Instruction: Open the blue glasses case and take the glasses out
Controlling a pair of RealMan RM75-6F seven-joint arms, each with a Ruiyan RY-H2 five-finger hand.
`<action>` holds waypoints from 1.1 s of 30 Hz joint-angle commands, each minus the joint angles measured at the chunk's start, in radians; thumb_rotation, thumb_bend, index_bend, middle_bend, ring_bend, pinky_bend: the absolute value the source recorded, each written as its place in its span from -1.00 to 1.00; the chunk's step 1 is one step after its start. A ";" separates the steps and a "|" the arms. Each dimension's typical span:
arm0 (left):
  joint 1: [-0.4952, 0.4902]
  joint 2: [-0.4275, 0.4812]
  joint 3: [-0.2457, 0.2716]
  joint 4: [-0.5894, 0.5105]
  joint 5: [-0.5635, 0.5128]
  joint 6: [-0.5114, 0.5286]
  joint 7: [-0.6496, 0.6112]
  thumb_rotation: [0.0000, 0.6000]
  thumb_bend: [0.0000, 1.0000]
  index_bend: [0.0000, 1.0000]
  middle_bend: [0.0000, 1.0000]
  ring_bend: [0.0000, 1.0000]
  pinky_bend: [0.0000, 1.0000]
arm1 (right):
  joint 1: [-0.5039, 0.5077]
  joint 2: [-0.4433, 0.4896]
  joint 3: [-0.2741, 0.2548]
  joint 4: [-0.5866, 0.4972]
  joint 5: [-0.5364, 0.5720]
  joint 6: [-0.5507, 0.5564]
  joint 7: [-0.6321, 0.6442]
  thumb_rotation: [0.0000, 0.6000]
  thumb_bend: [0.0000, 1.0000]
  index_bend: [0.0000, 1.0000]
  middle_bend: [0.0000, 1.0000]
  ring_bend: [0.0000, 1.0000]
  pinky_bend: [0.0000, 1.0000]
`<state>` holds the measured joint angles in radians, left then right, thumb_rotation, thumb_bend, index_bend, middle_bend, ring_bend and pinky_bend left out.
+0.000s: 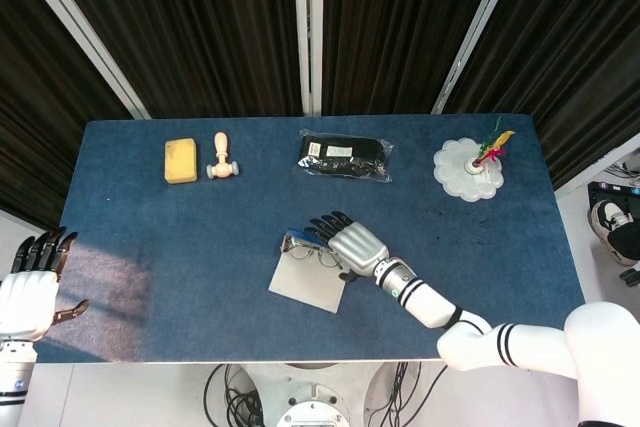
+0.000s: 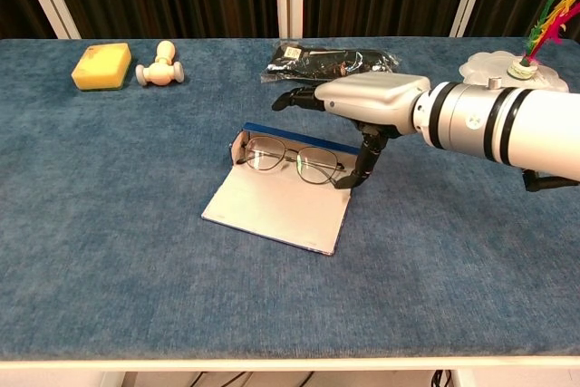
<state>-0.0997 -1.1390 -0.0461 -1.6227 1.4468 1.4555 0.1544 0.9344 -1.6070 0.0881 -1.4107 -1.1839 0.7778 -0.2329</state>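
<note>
The blue glasses case (image 2: 272, 136) (image 1: 293, 240) lies open at mid-table, its pale flap (image 2: 276, 202) (image 1: 308, 283) spread flat toward the front edge. Thin-rimmed glasses (image 2: 290, 159) (image 1: 318, 254) rest in the case's tray. My right hand (image 2: 367, 101) (image 1: 350, 244) hovers over the case's back right end with fingers spread. Its thumb (image 2: 363, 162) points down beside the right end of the case, and nothing is held. My left hand (image 1: 30, 282) shows only in the head view, off the table's left front corner, fingers apart and empty.
Along the back edge stand a yellow sponge (image 2: 101, 65) (image 1: 181, 160), a small wooden roller (image 2: 160, 65) (image 1: 221, 157) and a black packaged item (image 2: 331, 61) (image 1: 345, 156). At the back right sits a white doily dish (image 2: 494, 68) (image 1: 460, 169) with a coloured feather.
</note>
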 commanded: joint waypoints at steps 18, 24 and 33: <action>0.004 0.002 0.001 -0.005 -0.002 0.005 0.005 1.00 -0.94 -0.83 -0.96 -1.00 -1.00 | -0.007 0.012 0.036 0.115 0.175 -0.033 -0.115 1.00 -0.82 -1.00 -0.92 -1.00 -1.00; 0.009 0.004 0.002 -0.004 -0.004 0.009 0.001 1.00 -0.94 -0.83 -0.96 -1.00 -1.00 | -0.027 0.076 0.028 0.021 0.081 -0.013 -0.063 1.00 -0.80 -1.00 -0.76 -1.00 -1.00; 0.009 -0.001 0.004 -0.002 0.005 0.014 0.001 1.00 -0.94 -0.83 -0.96 -1.00 -1.00 | 0.006 0.055 0.047 0.025 0.024 -0.059 -0.001 1.00 -0.35 -0.70 -0.53 -1.00 -1.00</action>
<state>-0.0910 -1.1399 -0.0419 -1.6247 1.4521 1.4694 0.1556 0.9320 -1.5429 0.1311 -1.3956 -1.1639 0.7294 -0.2336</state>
